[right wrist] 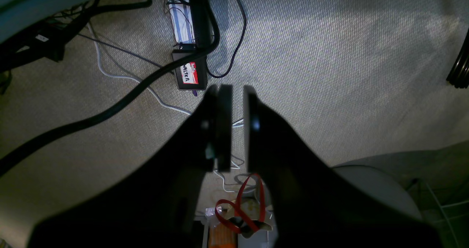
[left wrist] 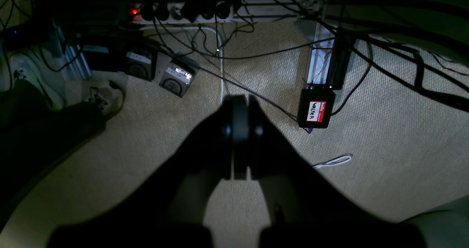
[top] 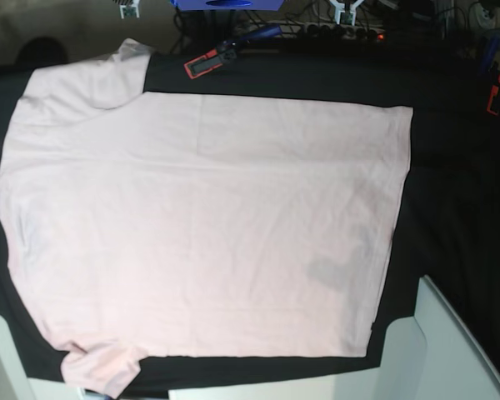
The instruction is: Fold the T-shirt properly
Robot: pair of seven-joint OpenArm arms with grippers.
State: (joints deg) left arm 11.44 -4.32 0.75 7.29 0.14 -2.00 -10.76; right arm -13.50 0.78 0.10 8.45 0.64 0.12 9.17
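The pale pink T-shirt (top: 200,217) lies spread flat on the black table (top: 458,167) in the base view. Its hem is to the right and its sleeves are at the upper left and lower left. A small greyish patch (top: 327,272) sits near the hem. Neither gripper shows in the base view. In the left wrist view my left gripper (left wrist: 242,101) is shut and empty, hanging over the carpet floor. In the right wrist view my right gripper (right wrist: 238,90) is almost shut with a thin slit between its jaws, empty, also over the floor.
White arm housings stand at the bottom left (top: 0,358) and bottom right (top: 450,350) of the base view. A red-and-black tool (top: 207,62) lies at the table's far edge. Cables, a power strip (left wrist: 205,11) and a labelled black box (left wrist: 316,108) lie on the floor.
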